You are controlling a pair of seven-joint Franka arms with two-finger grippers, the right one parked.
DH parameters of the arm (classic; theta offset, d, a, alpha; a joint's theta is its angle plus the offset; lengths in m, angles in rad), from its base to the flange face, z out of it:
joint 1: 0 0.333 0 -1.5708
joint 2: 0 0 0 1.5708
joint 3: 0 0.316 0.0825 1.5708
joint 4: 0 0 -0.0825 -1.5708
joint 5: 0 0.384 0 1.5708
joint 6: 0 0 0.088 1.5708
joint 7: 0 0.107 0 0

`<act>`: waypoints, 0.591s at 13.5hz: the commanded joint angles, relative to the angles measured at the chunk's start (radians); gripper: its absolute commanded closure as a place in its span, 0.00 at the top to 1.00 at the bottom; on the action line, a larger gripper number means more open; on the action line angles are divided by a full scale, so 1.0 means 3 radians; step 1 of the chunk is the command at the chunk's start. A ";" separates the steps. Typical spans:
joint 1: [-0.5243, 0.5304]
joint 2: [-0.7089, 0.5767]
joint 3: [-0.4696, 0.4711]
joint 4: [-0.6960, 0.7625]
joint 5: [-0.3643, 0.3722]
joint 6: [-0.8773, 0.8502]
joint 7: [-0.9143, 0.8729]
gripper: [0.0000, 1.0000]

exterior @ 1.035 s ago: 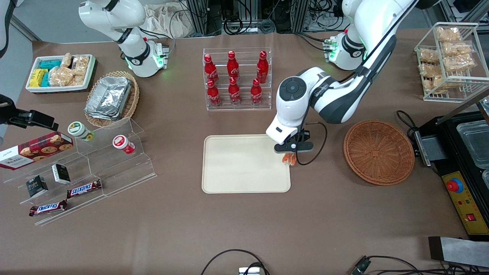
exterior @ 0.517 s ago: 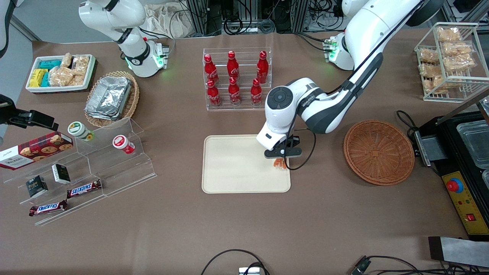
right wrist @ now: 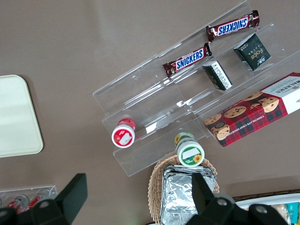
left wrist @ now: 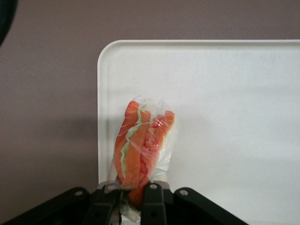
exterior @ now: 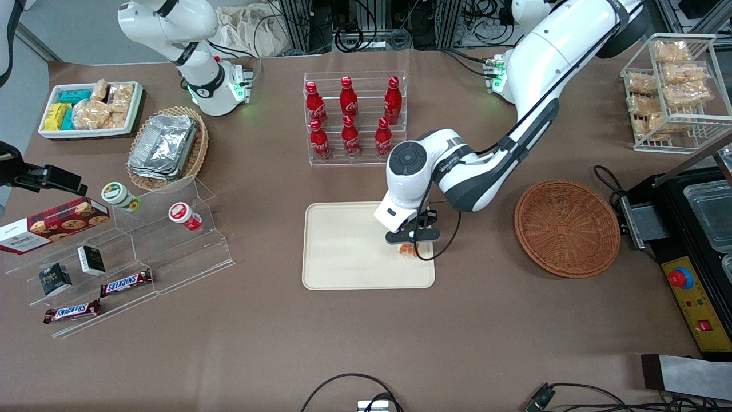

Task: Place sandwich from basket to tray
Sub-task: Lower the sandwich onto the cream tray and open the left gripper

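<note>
Item 1, pincer (exterior: 409,245): you had it over the tray's working-arm end, its two black fingers (left wrist: 152,201) clamped on the lower part of the sandwich.

Item 2, sandwich (left wrist: 143,145): wrapped in clear film, orange and pale green layers showing along the cut edge, standing out from the pincer (left wrist: 136,206) with the tray surface under it. In the front view only a small orange patch of the sandwich (exterior: 408,250) showed below the pincer. Whether it touched the tray, you could not tell.

Item 3, tray (exterior: 343,252): beige-cream, rectangular, rounded corners, low rim, lying flat on the brown bench (exterior: 366,343) near its middle. One rounded corner of the tray (left wrist: 211,84) showed in the left wrist view, with bare bench just beside it.

Item 4, basket (exterior: 566,228): round, reddish-brown wicker, on the bench toward the working arm's end, well apart from the tray, with nothing in it.

Item 5, bottle rack (exterior: 354,117): clear, holding six red bottles in two rows, farther from the front camera than the tray.

Item 6, oval basket (exterior: 194,154): paler wicker, holding stacked foil trays (exterior: 163,146), toward the parked arm's end.

Item 7, white bin (exterior: 88,111): filled with snack packets, toward the parked arm's end.

Item 8, clear stepped shelf (exterior: 137,252): carrying two small cups, a biscuit box (exterior: 54,223), small dark boxes and two chocolate bars.

Item 9, wire rack (exterior: 672,86): holding bagged snacks, at the working arm's end.
</note>
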State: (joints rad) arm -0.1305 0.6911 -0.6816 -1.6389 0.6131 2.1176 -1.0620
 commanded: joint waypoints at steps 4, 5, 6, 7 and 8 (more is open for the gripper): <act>-0.0071 0.0212 0.0022 0.0212 0.0150 -0.0048 -0.0065 0.00; -0.0086 0.0237 0.0022 0.0217 0.0155 -0.0048 -0.0060 0.00; -0.0086 0.0273 0.0022 0.0247 0.0191 -0.0048 -0.0065 0.00; -0.0107 0.0329 0.0022 0.0263 0.0247 -0.0048 -0.0075 0.00; -0.0112 0.0355 0.0022 0.0283 0.0278 -0.0048 -0.0095 0.01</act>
State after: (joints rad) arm -0.1390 0.7594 -0.6796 -1.6050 0.6593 2.1176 -1.0657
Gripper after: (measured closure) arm 0.846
